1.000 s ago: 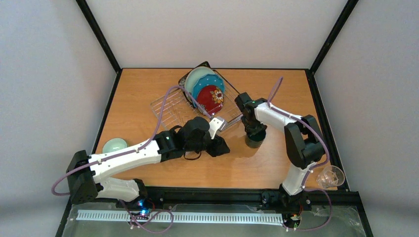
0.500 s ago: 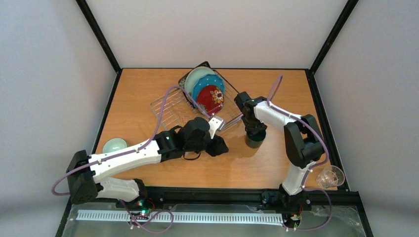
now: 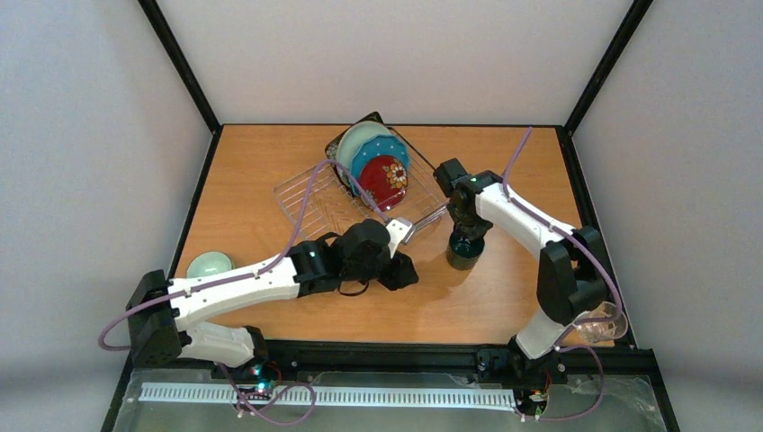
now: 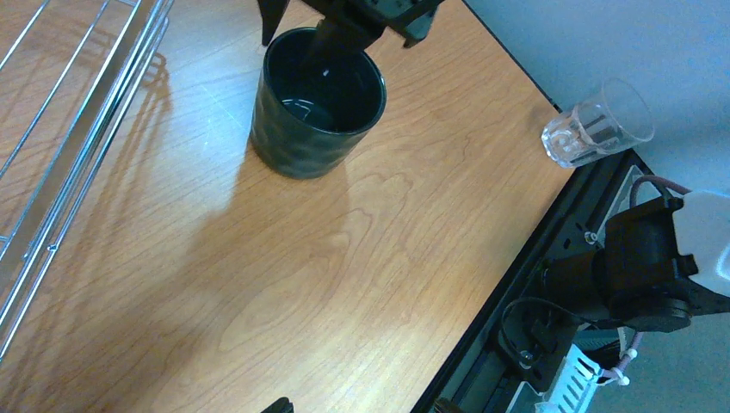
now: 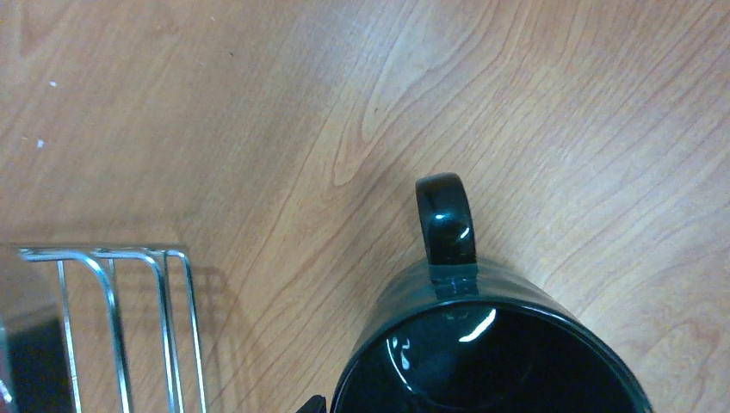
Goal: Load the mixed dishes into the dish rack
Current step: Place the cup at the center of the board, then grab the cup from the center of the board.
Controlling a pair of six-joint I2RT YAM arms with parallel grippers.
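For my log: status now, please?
Left gripper open, empty. Right gripper open over glossy dark green mug, upright on wooden table beside wire dish rack. Left arm near rack's front edge.

Soft, diffuse light fills the top view, walls [image 3: 81, 225] greying toward the lower corners; in the right wrist view white glints mark the glossy dark green mug [image 5: 482, 353], the dish rack [image 5: 103, 253] throwing faint, soft-edged shadows
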